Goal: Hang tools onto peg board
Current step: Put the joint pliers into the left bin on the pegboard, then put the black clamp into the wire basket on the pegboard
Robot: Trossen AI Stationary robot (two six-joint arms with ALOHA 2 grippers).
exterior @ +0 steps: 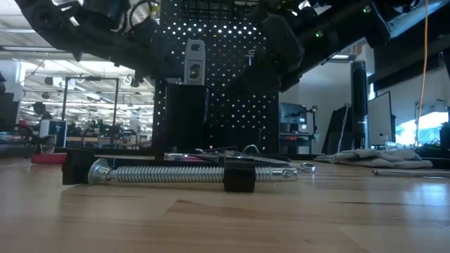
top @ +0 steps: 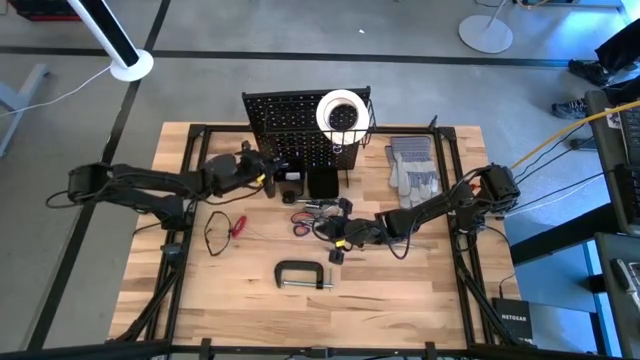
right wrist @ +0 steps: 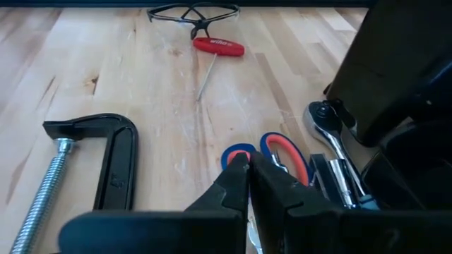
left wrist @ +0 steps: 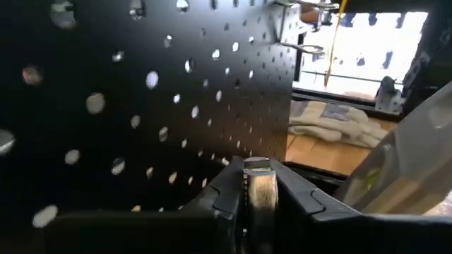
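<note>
The left claw is up against the face of the peg board, which stands upright at the far edge of the counter, near its middle. In the left wrist view a thin silver metal tool sits pinched between its fingers, close to the perforated panel. The step in hand looks like hanging this piece, so the thing to get right is seating it on a hook or hole before the fingers let go; whether it has caught on anything cannot be told from here. The fingers stand only a sliver apart around the metal, and I cannot say whether they grip firmly or have begun to slacken.

The right claw is down low over the cluster of loose tools near the middle of the counter, its fingers clenched together with nothing visibly between them. Its tips hover just above the red-handled scissors, beside a ratchet.

The C-clamp lies flat toward the near edge. A red-handled screwdriver lies well apart toward the left edge. Grey gloves rest by the board's right side.
</note>
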